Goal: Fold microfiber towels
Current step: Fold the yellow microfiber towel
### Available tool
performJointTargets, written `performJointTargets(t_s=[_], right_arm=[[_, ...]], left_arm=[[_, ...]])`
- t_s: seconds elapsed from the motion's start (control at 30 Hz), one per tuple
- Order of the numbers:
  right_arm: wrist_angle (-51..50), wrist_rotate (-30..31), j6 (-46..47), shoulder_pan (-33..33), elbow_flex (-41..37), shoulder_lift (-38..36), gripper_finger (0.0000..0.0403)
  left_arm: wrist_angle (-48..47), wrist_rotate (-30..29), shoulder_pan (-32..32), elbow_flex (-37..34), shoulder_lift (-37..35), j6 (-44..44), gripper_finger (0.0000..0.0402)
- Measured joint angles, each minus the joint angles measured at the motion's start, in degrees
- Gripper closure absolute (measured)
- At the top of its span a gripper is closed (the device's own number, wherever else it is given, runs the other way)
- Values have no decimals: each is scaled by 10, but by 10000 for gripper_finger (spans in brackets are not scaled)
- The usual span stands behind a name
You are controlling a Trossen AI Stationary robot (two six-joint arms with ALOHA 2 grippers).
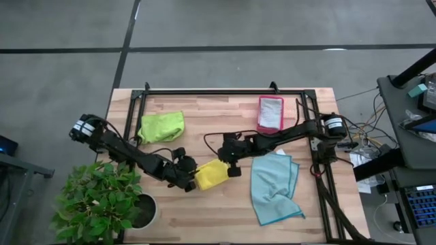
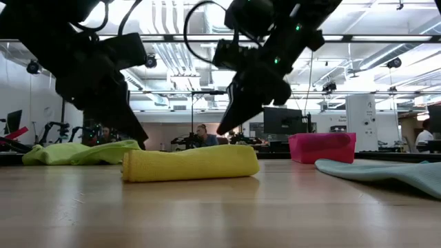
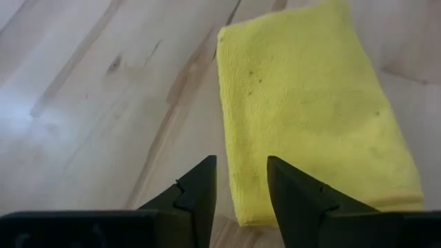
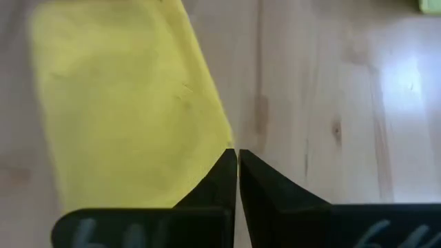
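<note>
A yellow microfiber towel (image 1: pixel 211 174) lies folded into a thick oblong flat on the wooden table (image 1: pixel 204 218), between my two grippers. My left gripper (image 3: pixel 241 184) stands open at the towel's left end, low over one corner (image 3: pixel 238 207), fingers slanting down. My right gripper (image 4: pixel 236 154) is shut and hangs just above the towel's right end (image 2: pixel 241 155), clear of it in the low view. A lime green towel (image 1: pixel 162 126) lies bunched at the far left. A light blue towel (image 1: pixel 274 187) lies spread out at the right. My left gripper has its open fingers on either side of the yellow towel's long edge near the corner (image 3: pixel 234 200), slanting down from the table's left. I cannot tell whether the fingertips touch the cloth.
A pink-red tray (image 1: pixel 270 113) stands at the far right of the table. A potted plant (image 1: pixel 102 204) sits off the near left corner. A black frame (image 1: pixel 225 91) runs along the far edge and both sides. Bare wood lies in front of the yellow towel.
</note>
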Motion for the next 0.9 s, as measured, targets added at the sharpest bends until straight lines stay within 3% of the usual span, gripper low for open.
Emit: performJointTargets(t_s=[0.23, 0.37, 0.63, 0.77, 0.9], right_arm=[[59, -1, 61, 29, -19, -11, 394], [207, 3, 108, 43, -78, -8, 394], [526, 90, 192, 48, -206, 21, 394], [605, 89, 221, 51, -206, 68, 394], [608, 90, 224, 56, -173, 112, 394]], left_arm=[[32, -4, -8, 9, -11, -1, 288], [74, 0, -27, 12, 4, 3, 288], [145, 2, -55, 14, 60, -1, 288], [160, 4, -55, 14, 83, -2, 288], [166, 9, -55, 17, 93, -2, 288]])
